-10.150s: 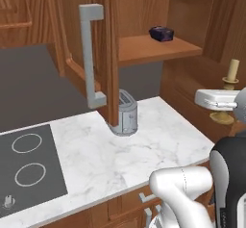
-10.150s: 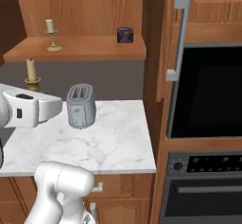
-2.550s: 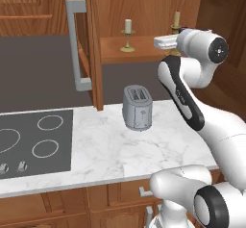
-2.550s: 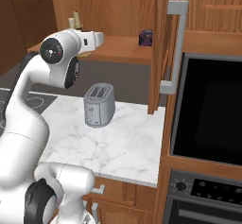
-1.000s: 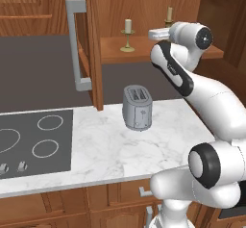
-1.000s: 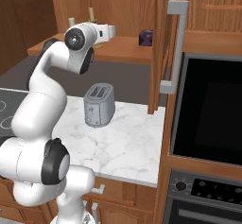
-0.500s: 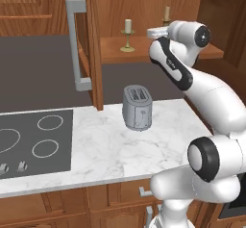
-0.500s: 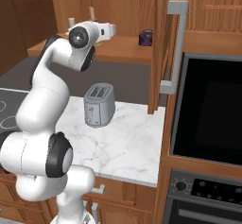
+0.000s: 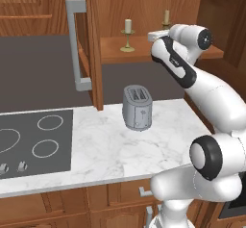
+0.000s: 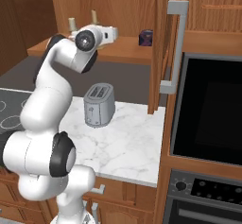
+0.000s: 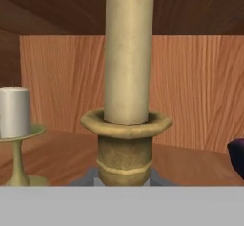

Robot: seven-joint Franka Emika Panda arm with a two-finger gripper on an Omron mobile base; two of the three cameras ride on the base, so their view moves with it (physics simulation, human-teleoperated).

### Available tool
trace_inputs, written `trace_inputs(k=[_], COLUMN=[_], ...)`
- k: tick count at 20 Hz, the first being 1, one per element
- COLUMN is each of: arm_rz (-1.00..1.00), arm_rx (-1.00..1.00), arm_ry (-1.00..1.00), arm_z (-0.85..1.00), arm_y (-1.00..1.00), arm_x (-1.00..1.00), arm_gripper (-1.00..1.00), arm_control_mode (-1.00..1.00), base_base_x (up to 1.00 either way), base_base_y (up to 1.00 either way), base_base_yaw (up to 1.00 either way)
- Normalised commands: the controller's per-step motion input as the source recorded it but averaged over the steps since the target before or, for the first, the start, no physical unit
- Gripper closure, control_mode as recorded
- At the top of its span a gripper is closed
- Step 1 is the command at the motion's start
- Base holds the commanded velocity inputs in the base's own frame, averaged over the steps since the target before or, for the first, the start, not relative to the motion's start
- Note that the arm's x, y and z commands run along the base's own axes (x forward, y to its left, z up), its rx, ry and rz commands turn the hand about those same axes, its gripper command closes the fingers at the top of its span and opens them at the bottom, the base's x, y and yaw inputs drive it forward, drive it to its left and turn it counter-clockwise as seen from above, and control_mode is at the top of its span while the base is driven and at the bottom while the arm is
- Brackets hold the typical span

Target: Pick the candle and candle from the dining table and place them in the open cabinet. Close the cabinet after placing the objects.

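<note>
A yellowish candle (image 11: 127,53) in a brass holder stands right in front of the hand camera, and my gripper (image 11: 123,178) is shut on the holder's stem. Its top rises above the hand (image 9: 166,18) (image 10: 94,16) inside the open cabinet, over the wooden shelf (image 9: 115,54). Whether the holder rests on the shelf I cannot tell. The other candle (image 9: 127,33) (image 10: 72,24) (image 11: 14,113), short and cream on a slim brass stick, stands on the shelf to the held one's left. The dining table is out of view.
Both cabinet doors hang open, the left door (image 9: 89,44) and the right door (image 10: 163,43), each with a long grey handle. A small dark object (image 10: 145,37) sits on the shelf's right part. A toaster (image 9: 137,107) stands on the marble counter beside the hob (image 9: 29,140); an oven (image 10: 208,114) is at the right.
The hand, with the candle in it, has shifted slightly down over the shelf in the left base view. The grip is unchanged and the cream candle has not moved.
</note>
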Motion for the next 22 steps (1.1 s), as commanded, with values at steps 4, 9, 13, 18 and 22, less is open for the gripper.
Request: trace_inputs(k=[4,9,13,18,22], arm_rz=[0.03,0.0,0.0,0.0,0.0], arm_rx=[0.0,0.0,0.0,0.0,0.0], arm_ry=[-0.02,-0.02,-0.01,0.0,0.07], arm_z=[-0.12,0.0,-0.02,-0.17,-0.22], arm_y=[0.0,0.0,0.0,0.0,0.0], arm_x=[0.0,0.15,0.35,0.28,0.24], arm_gripper=[1.0,1.0,1.0,1.0,1.0], arm_control_mode=[-1.0,-1.0,-1.0,-1.0,-1.0], base_base_x=[0.0,0.0,0.0,0.0,0.0], base_base_y=[0.0,0.0,0.0,0.0,0.0], base_base_yaw=[0.0,0.0,0.0,0.0,0.0])
